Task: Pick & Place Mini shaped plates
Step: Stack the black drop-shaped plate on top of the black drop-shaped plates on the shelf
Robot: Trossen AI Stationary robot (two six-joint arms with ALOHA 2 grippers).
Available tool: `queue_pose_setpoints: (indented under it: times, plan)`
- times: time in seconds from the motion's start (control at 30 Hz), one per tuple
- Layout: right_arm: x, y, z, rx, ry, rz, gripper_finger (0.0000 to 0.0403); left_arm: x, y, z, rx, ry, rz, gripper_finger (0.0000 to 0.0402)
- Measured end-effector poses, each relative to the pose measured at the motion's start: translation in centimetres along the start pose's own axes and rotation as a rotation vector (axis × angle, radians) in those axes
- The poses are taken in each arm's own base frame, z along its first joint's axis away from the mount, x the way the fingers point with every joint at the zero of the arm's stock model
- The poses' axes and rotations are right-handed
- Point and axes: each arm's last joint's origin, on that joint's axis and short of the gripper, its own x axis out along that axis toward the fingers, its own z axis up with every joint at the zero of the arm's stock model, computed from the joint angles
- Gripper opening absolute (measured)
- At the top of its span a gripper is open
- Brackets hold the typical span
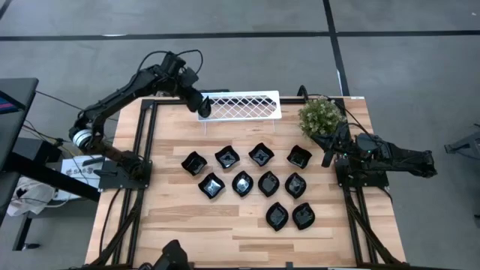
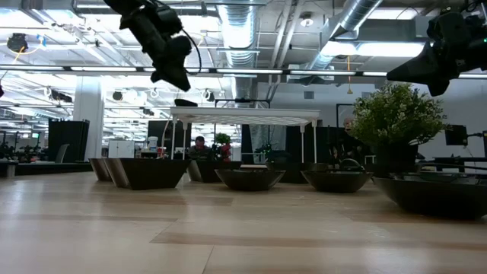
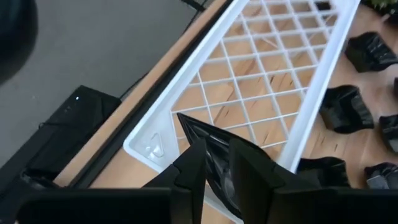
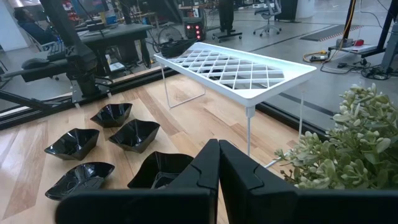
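From above, ten mini shaped plates [image 1: 255,182] lay on the wooden table [image 1: 187,225] in loose rows, in front of the white rack [image 1: 240,106]. The left gripper [image 1: 202,107] was over the left end of the rack, and the right gripper [image 1: 328,155] waited near the green plant [image 1: 322,115], beside the plates.

In the level view, the left gripper [image 2: 174,78] hung just above the rack top [image 2: 247,114], with a small dark plate [image 2: 185,102] right under it, close over the rack surface.

In the left wrist view, one black plate [image 3: 214,149] stood between the dark fingers [image 3: 193,168], over the end of the lattice. The fingers were slightly apart, but I could not tell if they gripped it or were letting it go.

In the right wrist view, the right fingers [image 4: 205,168] were pressed together and held nothing. Several plates lay on the table ahead of them.

My judgement: the first plate was being set on the rack, no other plate seemed to lie there, so about ten plates were left to move.
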Motion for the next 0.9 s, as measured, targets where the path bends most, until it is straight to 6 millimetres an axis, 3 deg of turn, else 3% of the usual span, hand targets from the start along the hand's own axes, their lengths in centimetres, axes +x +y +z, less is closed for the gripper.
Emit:
queue_pose_setpoints:
  times: [0.4,0.53,0.9]
  plan:
    - [0.0,0.0,0.0,0.0,0.0,0.0,0.0001,0.9,-1.2,-3.8,-0.106,0.076,-0.002,0.0072]
    - [0.0,0.0,0.0,-0.007,0.0,0.0,0.0001,0.4,-1.6,-4.3,-0.093,0.032,-0.002,0.0072]
    - [0.0,0.0,0.0,-0.008,0.0,0.0,0.0001,1.6,-2.7,-5.1,-0.09,0.0,-0.017,0.0072]
